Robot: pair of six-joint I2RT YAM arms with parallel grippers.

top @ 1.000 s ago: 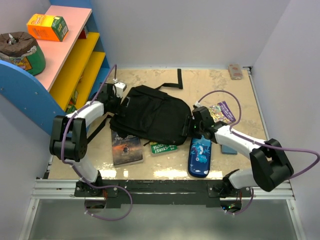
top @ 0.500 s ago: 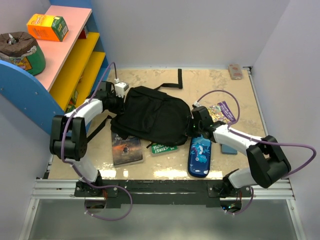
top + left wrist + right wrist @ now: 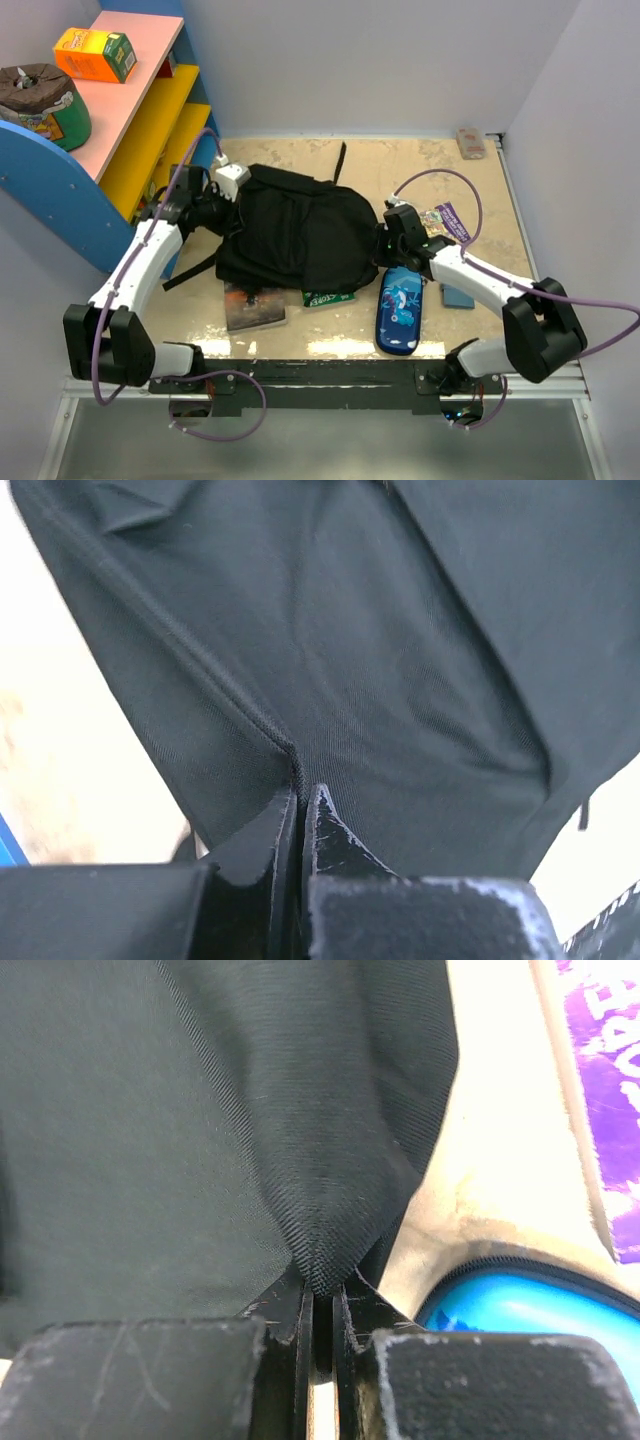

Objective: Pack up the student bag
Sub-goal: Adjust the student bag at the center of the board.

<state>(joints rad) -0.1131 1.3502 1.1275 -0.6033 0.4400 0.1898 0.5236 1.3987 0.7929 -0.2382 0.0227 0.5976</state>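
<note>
The student bag (image 3: 300, 235) lies slumped at the table's (image 3: 400, 170) centre, nudged toward 10 o'clock. It's a floppy black heap w/ one strap (image 3: 340, 160) trailing off at 12. No opening shows, so what's inside can't be told.

L gripper (image 3: 228, 208) is at the bag's 9 o'clock edge. In the left wrist view its fingers (image 3: 330, 840) are pinched nearly together on a ridge of black cloth (image 3: 300, 800). R gripper (image 3: 384, 240) is at the bag's 3 o'clock edge, clamped the same way on a peaked fold of fabric (image 3: 322, 1295), fingertips almost meeting.

Round the bag, top view:
- Dark-covered book (image 3: 255, 305) at 7 o'clock, far end tucked under the bag.
- Green card or pkt (image 3: 327, 297) at 6, also partly under the bag's edge.
- Blue patterned pencil case (image 3: 400, 310) at 4–5, lying free on the table just beside the R gripper – its zip looks closed in the right wrist view (image 3: 520, 1305).
- Purple booklet (image 3: 445, 222) at 3, just past the R wrist.
- Small blue flat item (image 3: 457, 295) beside the R forearm.
- Tan block (image 3: 471, 142) in the 1 o'clock corner.

Shelf unit (image 3: 60, 190) at 9–11 o'clock: the pink top board carries an orange box (image 3: 93, 53) and a round brown-and-green thing (image 3: 38, 98). The yellow compartments are too hidden to read.
</note>
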